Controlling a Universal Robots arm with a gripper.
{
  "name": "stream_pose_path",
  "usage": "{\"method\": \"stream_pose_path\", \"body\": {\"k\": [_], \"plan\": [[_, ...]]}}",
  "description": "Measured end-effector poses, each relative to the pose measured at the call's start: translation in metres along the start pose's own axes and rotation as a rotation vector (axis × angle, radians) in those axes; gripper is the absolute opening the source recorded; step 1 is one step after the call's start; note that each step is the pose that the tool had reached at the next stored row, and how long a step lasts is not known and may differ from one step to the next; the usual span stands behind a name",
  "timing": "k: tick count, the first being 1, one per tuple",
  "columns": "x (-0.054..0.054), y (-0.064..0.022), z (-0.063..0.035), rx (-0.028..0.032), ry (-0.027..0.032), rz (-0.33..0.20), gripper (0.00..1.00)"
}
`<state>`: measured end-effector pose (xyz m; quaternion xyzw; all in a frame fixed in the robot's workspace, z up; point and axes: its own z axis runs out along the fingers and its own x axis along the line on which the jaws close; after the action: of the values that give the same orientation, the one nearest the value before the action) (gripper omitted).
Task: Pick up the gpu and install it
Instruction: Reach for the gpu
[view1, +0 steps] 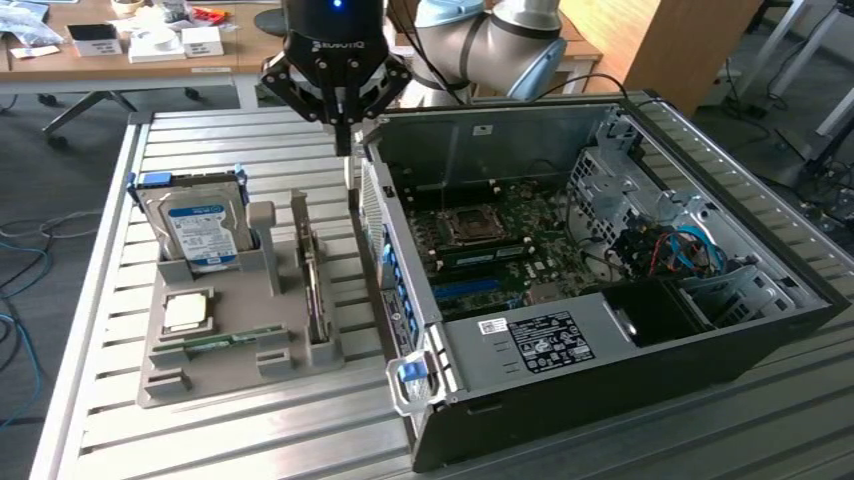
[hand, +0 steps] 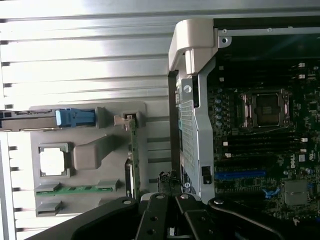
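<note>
Exterior view puts your gripper with its jaws closed together on nothing. It hangs above the slatted table, over the gap between the grey holder and the back corner of the open computer case. The gpu is below it and a little nearer the camera, standing on its long edge in the holder's slot closest to the case, apart from the fingers.

Treat the gpu as light and rigid but easily damaged, since it is a thin board with exposed parts. You want the pads square on its bare upper edge, away from the contact edge down in the slot.

The holder also carries a hard drive upright with a blue label, a processor flat in its pocket, and a memory stick on edge. Inside the case lies the motherboard, with its processor socket and a blue slot.
</note>
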<state>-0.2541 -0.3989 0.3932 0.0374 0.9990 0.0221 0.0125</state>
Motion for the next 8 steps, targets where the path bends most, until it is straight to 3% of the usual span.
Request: {"method": "stream_pose_path", "body": {"k": [8], "plan": [[0.018,-0.0013,-0.0004,0.0,0.0,0.0,0.11]]}}
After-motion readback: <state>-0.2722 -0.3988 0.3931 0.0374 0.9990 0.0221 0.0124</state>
